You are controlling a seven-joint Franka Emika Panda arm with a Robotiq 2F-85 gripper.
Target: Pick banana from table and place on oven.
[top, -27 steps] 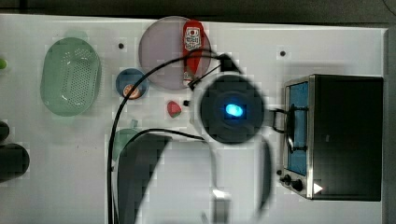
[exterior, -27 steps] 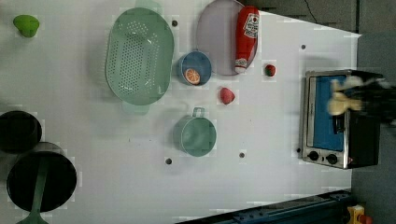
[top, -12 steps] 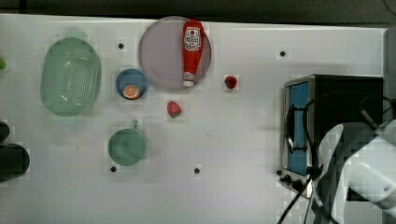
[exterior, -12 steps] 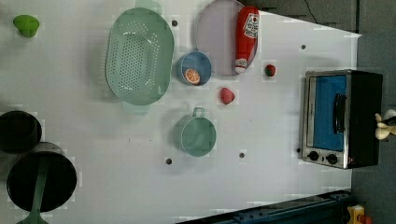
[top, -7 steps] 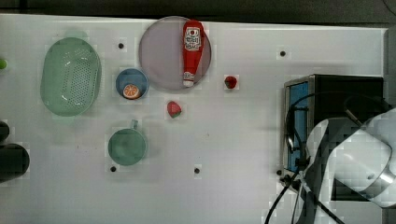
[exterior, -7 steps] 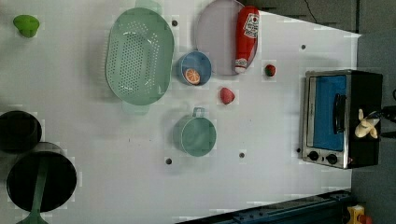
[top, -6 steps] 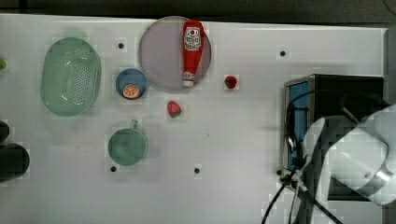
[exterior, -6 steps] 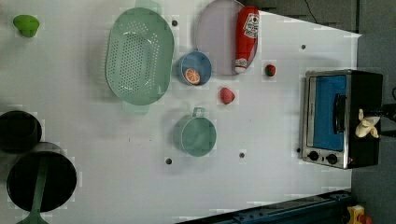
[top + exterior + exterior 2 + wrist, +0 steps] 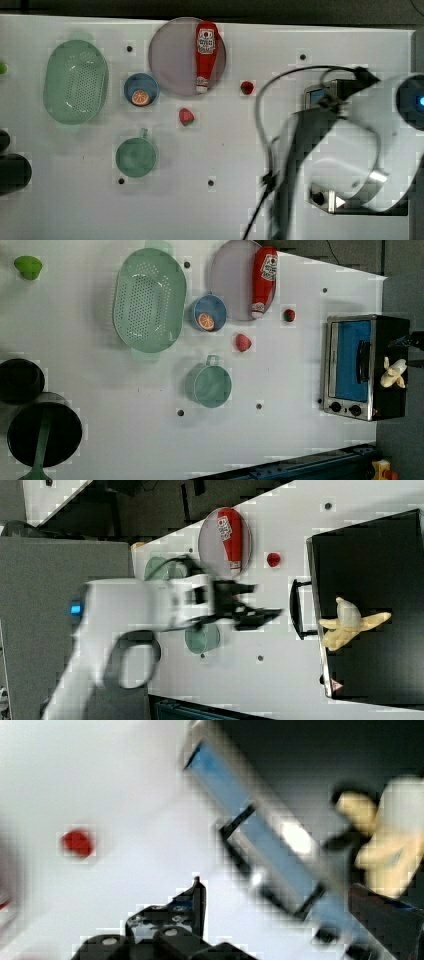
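The pale banana (image 9: 350, 623) lies free on the oven's black top (image 9: 380, 555), its peel strips splayed; the left view shows the banana (image 9: 393, 374) on the oven (image 9: 350, 365) too. My gripper (image 9: 260, 602) hangs open and holds nothing, over the white table (image 9: 125, 390), off the oven's door handle side in the right view. In the wrist view the gripper (image 9: 290, 905) has its two fingers wide apart, with the banana (image 9: 395, 840) beyond them. In the top view my arm (image 9: 350, 145) covers most of the oven (image 9: 327, 200).
On the table stand a green cup (image 9: 212, 385), a blue bowl with an orange slice (image 9: 207, 315), a green colander (image 9: 149, 300), a grey plate with a ketchup bottle (image 9: 263, 280), two small red fruits (image 9: 243, 342), and black pots (image 9: 42, 432) at the left view's left.
The banana was carried over the oven, set on its top and let go. My gripper opened and has since drawn back off the oven toward the table.
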